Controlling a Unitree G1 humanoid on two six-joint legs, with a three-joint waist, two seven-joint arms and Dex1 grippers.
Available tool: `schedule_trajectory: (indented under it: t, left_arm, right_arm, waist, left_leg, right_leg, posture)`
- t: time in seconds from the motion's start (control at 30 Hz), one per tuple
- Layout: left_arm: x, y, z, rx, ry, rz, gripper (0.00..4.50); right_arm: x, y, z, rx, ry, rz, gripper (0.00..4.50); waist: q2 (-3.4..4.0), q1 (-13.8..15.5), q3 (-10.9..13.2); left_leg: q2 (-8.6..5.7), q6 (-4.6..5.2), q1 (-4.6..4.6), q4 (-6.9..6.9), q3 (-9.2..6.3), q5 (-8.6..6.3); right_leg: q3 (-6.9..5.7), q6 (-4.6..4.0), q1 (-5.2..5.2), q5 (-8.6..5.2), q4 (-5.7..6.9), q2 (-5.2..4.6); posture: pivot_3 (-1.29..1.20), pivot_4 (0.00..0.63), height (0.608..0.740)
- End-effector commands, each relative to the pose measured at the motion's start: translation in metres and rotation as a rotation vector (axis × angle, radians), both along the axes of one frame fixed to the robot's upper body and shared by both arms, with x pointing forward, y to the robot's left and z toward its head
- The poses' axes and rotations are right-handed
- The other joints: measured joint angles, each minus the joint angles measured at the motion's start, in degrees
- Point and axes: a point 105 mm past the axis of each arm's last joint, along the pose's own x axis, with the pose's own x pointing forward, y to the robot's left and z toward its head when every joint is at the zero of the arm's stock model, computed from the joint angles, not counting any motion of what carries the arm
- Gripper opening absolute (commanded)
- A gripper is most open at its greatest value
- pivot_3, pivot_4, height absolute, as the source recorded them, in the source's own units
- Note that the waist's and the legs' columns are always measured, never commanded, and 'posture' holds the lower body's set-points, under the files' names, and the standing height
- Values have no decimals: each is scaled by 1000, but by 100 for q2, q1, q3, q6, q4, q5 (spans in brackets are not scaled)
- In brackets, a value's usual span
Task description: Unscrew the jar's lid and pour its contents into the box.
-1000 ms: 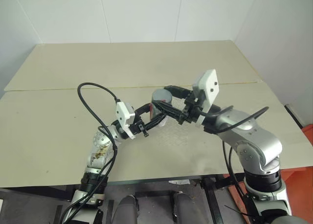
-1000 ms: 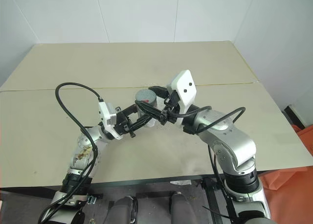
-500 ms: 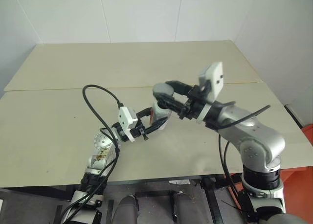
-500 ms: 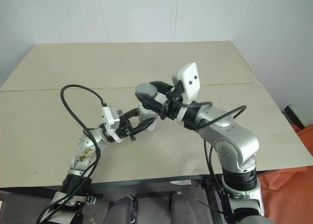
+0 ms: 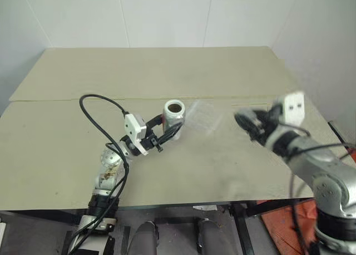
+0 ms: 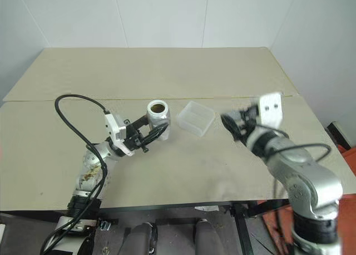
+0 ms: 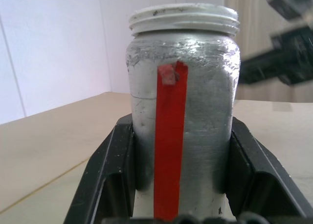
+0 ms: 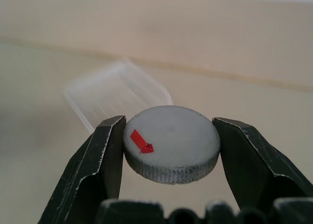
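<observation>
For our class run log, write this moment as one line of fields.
lid: off, in right gripper | jar: open, upright, in left gripper | box: on table, between grippers

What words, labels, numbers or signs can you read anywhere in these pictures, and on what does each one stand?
No readable text: no words, brand names or numbers anywhere.
Jar: a plain red strip runs down its side, no lettering.
Lid: a small red arrow-like mark on top, no lettering.
Box: clear plastic, unmarked.
</observation>
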Motion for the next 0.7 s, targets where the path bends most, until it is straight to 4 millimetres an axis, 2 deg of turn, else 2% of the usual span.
schedule_trajectory:
  t: [0.03, 0.23, 0.37, 0.53, 0.57, 0.7]
  left_arm:
    - [2, 1, 14, -4, -47, 0, 1967]
    - [3, 1, 13, 33, -54, 9, 1967]
    - [0, 0, 11, 37, -52, 15, 1967]
    - [3, 2, 12, 48, -53, 22, 1967]
    - [4, 2, 12, 49, -53, 23, 1967]
    - [8, 3, 13, 56, -51, 25, 1967]
  right_arm:
    - [-5, -5, -15, -115, 42, 8, 2978]
    - [-14, -14, -64, -169, 234, -14, 2978]
    - [-22, -17, -82, -175, 319, 1, 2978]
    - [-24, -14, -63, -157, 266, 58, 4344]
    - [-24, -15, -59, -162, 258, 56, 4467]
    - [-28, -12, -36, -181, 203, 95, 4467]
  waist:
    - [0, -34, 0]
    - [-1, -34, 0]
    - [-3, -28, -1]
    - [-2, -9, -1]
    - [-2, -12, -1]
    - [-2, -5, -1]
  left_leg:
    - [0, 0, 1, 1, 0, 0]
    - [-1, 0, 17, 2, 0, 0]
    - [-1, 0, 14, 2, 0, 0]
    - [-1, 0, 13, 2, 0, 0]
    - [-1, 0, 13, 2, 0, 0]
    - [-1, 0, 14, 3, 0, 0]
  right_leg:
    - [0, -1, 1, 0, 1, 1]
    - [1, -11, 11, -4, 4, 1]
    - [3, -11, 13, -4, -1, 1]
    - [2, -10, 12, -5, 0, 1]
    - [2, -10, 13, -5, -1, 1]
    - [1, -10, 11, -5, 2, 1]
  posture:
    - [0, 150, 740]
    - [0, 150, 740]
    - [0, 150, 740]
    - [0, 150, 740]
    - [0, 150, 740]
    - [0, 150, 740]
